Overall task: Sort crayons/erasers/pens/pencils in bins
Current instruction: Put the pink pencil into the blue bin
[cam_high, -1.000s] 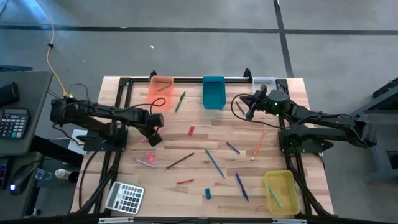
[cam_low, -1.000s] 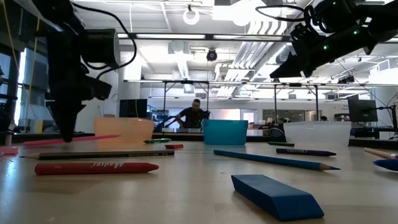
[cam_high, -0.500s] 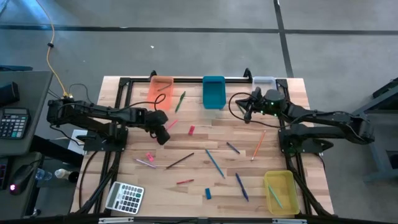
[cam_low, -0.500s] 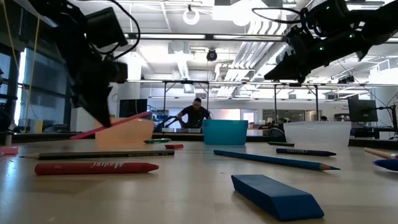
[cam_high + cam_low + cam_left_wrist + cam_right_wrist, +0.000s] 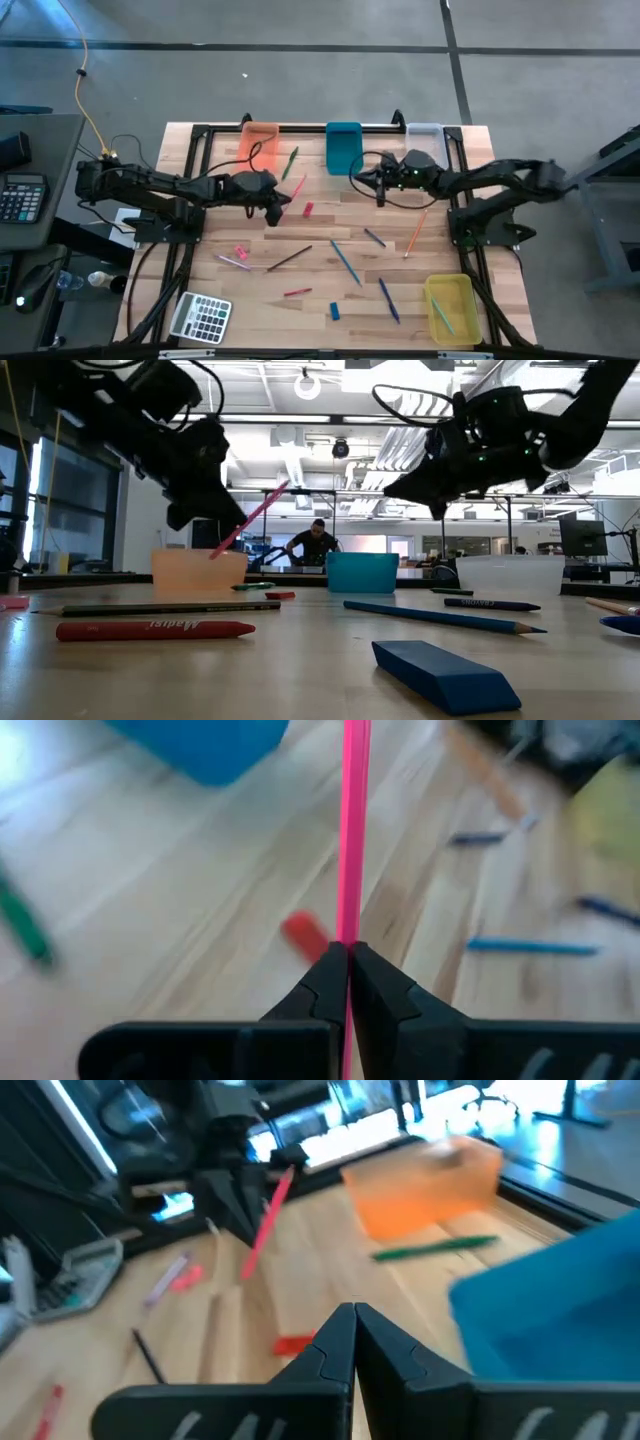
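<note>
Early going; most of the sort is left, by my reading.

Left gripper (image 5: 277,203): jaws clamped on a pink pencil (image 5: 250,520), carried tilted above the surface, just at 5 o'clock of the orange bin (image 5: 259,140). Not yet dropped anywhere.

Right gripper (image 5: 378,187): jaws together, nothing between them, hanging over the surface near 4 o'clock of the teal bin (image 5: 343,147).

Bins: orange, teal and the whitish bin (image 5: 424,131) sit in a row along the 12 o'clock edge; the yellow bin (image 5: 451,309) is alone at the 5 o'clock corner. The yellow one holds a greenish stick. The orange one shows a thin dark line inside; cannot tell what. Contents of the other two are not readable.

Loose on the surface:
- green pencil (image 5: 290,163) between orange and teal bins
- red eraser (image 5: 308,209) near centre
- orange pencil (image 5: 416,232) at 3 o'clock
- blue pencil (image 5: 346,262), centre
- blue eraser (image 5: 335,311) at 6 o'clock
- several more sticks and pink bits toward 8 o'clock

Calculator (image 5: 201,318) at 7 o'clock corner, not part of the sort.
</note>
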